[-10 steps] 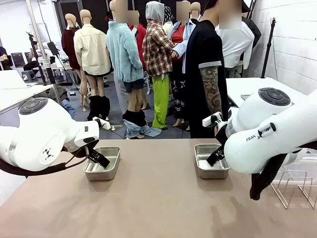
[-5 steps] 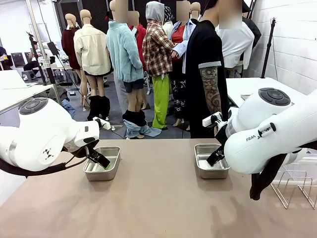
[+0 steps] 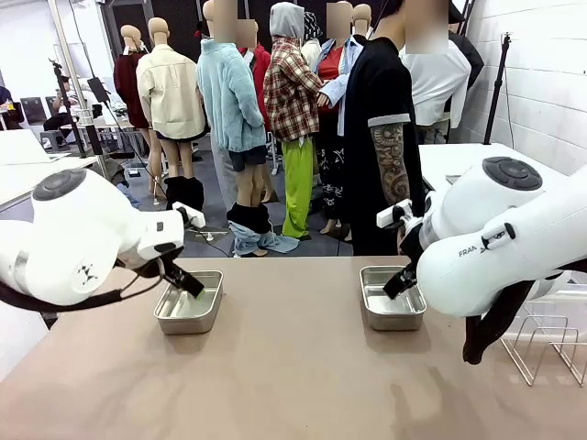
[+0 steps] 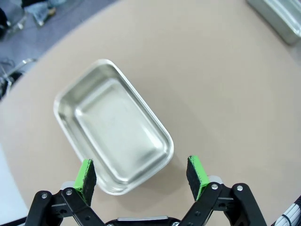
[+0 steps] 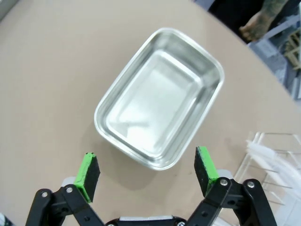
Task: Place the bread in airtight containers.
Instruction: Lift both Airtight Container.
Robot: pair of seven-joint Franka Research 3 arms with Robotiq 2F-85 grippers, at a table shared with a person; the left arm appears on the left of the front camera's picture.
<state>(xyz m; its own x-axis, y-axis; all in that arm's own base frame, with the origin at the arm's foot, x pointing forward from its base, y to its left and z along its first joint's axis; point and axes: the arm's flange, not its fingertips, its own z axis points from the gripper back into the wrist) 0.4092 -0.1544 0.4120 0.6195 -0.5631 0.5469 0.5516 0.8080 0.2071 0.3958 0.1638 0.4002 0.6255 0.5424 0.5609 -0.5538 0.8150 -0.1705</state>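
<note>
Left gripper (image 4: 141, 173) and right gripper (image 5: 146, 168), each with jaws spread wide and holding nothing, hang above the left tin (image 4: 113, 132) and right tin (image 5: 160, 99). Both tins stand empty and lidless on the table (image 3: 293, 367). We judge that a finger clipping a rim could skid or tip these tins: polished steel, thin rolled rims, rounded corners, on a smooth tan table.

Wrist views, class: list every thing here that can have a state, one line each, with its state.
left tin: upright on the table, uncovered, empty.
right tin: upright on the table, uncovered, empty.
left hand: open, holding nothing, above the left tin.
right hand: open, holding nothing, above the right tin.
</note>
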